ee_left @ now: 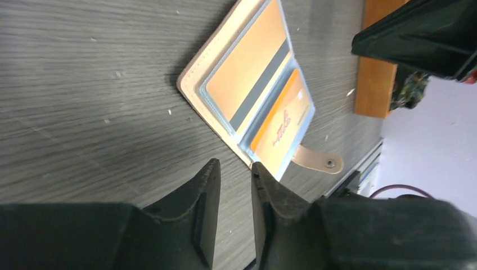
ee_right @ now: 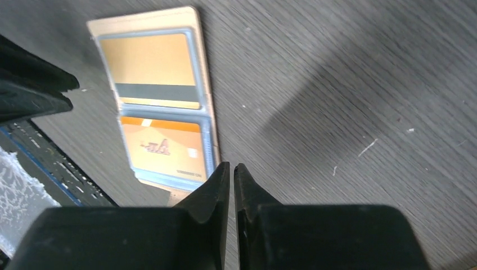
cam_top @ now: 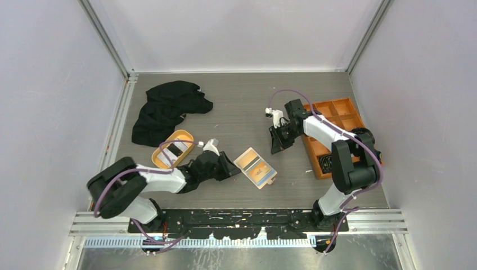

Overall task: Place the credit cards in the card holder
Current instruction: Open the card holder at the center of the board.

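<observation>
With two credit cards (ee_right: 151, 67) tucked into its upward-facing pockets, the card holder (cam_top: 256, 167) lies open flat mid-table. The left gripper (ee_left: 235, 169) hovers just beside its edge, fingers slightly parted, empty. The right gripper (ee_right: 232, 169) hangs behind, jaws practically pressed together, empty. Open table (cam_top: 225, 107) surrounds every edge, so there's room to move.

Grey table (cam_top: 236, 101): black cloth (cam_top: 166, 109), oval tray (cam_top: 181, 133), open card holder (cam_top: 256, 167), orange box (cam_top: 337, 109).

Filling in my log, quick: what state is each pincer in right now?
Left pincer: slightly open, holding nothing.
Right pincer: closed, holding nothing.
</observation>
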Motion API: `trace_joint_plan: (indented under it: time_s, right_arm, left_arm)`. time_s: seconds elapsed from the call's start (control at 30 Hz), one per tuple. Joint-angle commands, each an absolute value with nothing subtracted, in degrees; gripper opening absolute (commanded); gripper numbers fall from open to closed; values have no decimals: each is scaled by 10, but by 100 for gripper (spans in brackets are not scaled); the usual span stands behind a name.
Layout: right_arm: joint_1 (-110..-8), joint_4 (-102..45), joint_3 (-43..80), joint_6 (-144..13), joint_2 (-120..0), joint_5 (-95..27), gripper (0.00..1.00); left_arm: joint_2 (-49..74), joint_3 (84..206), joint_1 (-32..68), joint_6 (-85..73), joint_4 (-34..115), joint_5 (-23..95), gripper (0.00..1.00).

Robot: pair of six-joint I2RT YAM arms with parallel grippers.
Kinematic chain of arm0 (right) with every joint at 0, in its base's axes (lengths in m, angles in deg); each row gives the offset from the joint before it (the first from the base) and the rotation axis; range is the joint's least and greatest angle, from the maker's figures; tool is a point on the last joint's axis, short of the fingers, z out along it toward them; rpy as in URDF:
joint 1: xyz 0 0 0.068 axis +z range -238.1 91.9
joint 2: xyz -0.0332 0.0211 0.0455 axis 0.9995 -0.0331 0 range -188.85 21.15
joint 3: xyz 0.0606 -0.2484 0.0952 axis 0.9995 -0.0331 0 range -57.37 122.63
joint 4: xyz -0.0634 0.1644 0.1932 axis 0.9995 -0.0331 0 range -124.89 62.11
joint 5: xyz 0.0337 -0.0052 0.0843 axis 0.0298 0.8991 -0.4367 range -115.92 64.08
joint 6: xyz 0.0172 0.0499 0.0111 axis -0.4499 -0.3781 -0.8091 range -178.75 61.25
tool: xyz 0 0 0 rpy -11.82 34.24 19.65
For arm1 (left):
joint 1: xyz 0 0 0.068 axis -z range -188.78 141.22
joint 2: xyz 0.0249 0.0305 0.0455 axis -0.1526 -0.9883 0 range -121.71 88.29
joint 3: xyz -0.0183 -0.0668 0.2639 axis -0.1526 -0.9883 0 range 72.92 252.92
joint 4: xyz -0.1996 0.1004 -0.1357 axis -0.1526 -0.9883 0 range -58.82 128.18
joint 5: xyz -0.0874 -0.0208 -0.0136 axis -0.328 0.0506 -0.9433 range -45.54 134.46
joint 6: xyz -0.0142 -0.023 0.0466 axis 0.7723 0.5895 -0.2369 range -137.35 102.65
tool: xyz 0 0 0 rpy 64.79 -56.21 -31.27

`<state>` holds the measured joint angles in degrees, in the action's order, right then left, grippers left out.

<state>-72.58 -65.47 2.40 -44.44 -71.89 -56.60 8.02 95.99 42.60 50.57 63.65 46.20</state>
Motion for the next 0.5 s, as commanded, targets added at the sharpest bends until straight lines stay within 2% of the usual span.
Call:
trace_joint_plan:
  time_s: [0.0,0.27,0.47]
  right_arm:
    - [-726,-683,54,-435,-734,-530,13]
    - [-720,-741,78,-409,-798,-545,9]
    - [-678,-741,84,-422,-818,-507,9]
  left_arm:
    - [8,995,465,530,706,462,25]
    - [-27,1016,533,545,660,548,24]
    - [-63,1035,544,552,647,553,25]
